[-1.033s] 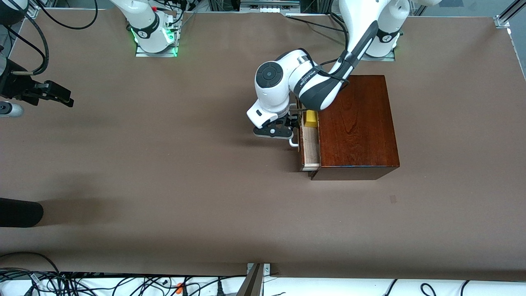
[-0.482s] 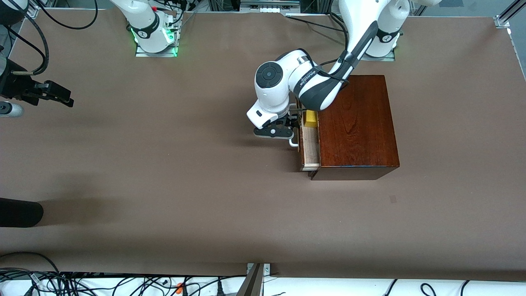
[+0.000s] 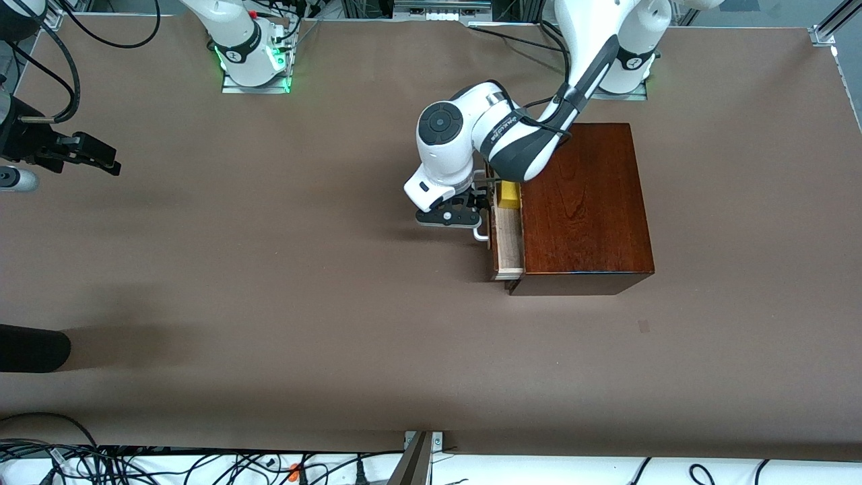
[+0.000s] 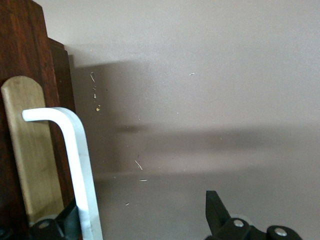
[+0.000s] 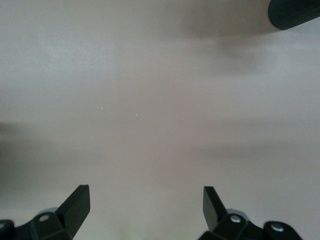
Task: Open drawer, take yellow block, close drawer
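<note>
Two hands: the left hand [image 3: 471, 210], spread wide, straddles the white handle [image 4: 75, 165] of the part-open drawer [image 3: 509, 246], where the yellow block [image 3: 508, 195] sits; lifting that block is still to come. The right hand [image 5: 145, 207] waits spread.

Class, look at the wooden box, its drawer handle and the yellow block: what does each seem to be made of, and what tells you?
Wooden box: reddish-brown wood, glossy, probably varnished; grain lines and a sheen show on top. Drawer: pale, unstained wood inside. Handle: smooth white bar, likely plastic or painted metal; the look leaves it open. Yellow block: uniform bright yellow, matte; painted wood or plastic, unclear.
</note>
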`<state>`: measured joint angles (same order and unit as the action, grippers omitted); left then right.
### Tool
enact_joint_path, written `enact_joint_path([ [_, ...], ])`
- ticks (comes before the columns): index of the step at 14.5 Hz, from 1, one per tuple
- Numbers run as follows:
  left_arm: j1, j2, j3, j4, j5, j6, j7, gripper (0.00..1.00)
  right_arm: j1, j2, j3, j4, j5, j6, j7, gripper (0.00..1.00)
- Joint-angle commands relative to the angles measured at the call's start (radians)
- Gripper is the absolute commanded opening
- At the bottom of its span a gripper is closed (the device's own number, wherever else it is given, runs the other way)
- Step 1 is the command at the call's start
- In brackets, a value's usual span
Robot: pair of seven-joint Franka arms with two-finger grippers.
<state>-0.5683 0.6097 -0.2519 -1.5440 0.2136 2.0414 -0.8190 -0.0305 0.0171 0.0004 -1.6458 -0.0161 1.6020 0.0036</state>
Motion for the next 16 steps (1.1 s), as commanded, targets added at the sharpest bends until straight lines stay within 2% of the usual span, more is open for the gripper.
enact_joint_path([
  [1, -0.031, 0.058, -0.013, 0.133, -0.069, 0.109, -0.003, 1.00, -0.012, 0.001, 0.009, 0.009, 0.015, -0.010, -0.014, 1.00],
  [8, -0.016, 0.047, -0.004, 0.154, -0.059, 0.071, 0.001, 1.00, -0.012, 0.001, 0.009, 0.009, 0.016, -0.010, -0.014, 1.00],
  [16, -0.031, 0.068, -0.009, 0.102, -0.059, 0.065, 0.004, 1.00, -0.012, 0.001, 0.009, 0.009, 0.016, -0.011, -0.014, 1.00],
])
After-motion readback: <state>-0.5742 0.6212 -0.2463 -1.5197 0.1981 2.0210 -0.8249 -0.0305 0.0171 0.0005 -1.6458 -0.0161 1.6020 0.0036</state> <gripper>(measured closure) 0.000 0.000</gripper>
